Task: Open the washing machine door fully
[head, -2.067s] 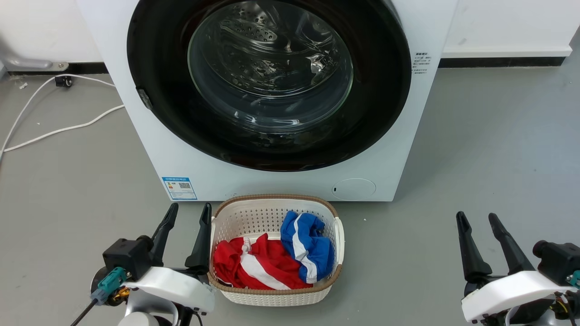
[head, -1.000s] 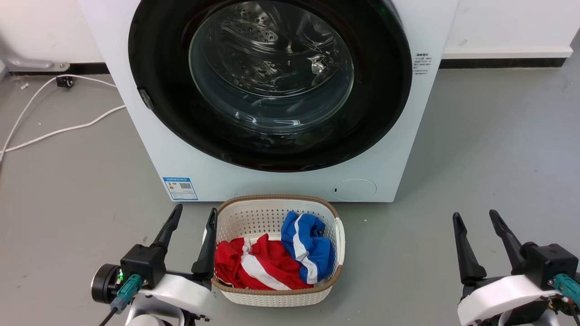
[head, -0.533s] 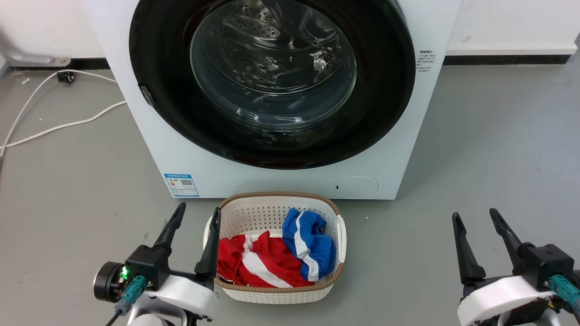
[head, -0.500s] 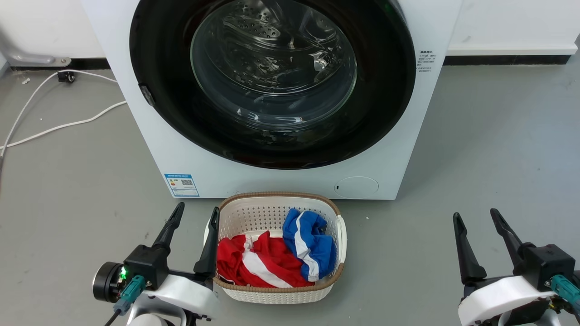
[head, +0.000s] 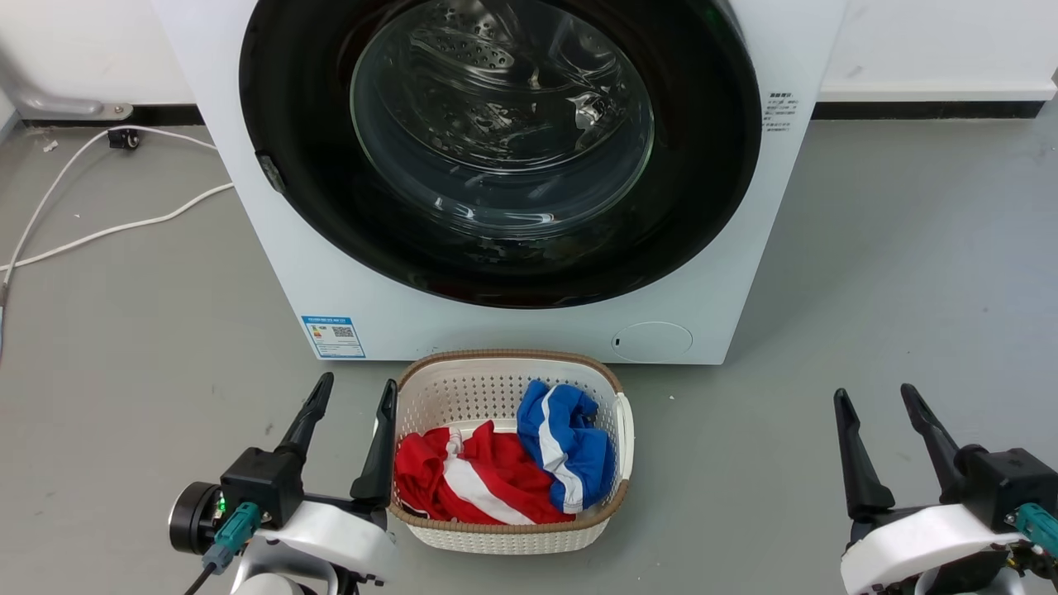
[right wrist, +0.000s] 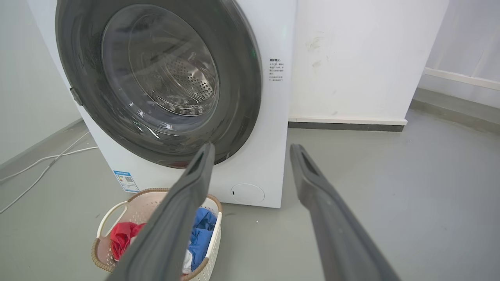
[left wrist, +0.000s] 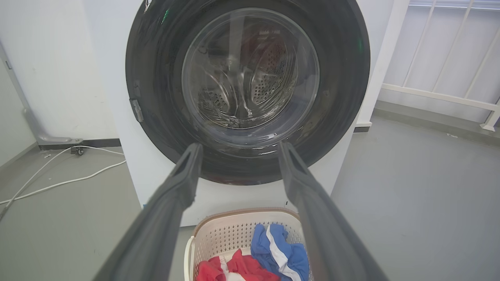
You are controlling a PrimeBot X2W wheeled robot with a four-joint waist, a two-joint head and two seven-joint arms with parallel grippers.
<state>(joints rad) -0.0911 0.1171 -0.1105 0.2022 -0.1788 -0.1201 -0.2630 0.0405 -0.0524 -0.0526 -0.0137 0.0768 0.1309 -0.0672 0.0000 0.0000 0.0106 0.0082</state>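
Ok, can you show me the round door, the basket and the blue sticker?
washing machine door (head: 711, 165): head view, on its black ring.
laundry basket (head: 479, 397): head view, on its back wall.
blue sticker (head: 333, 335): head view, on its middle.

Blue label (head: 333, 335) on washing machine (head: 496, 332) — print unreadable.

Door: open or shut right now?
Shut. The door lies flush against the machine front, with no gap at its rim in the head or wrist views.
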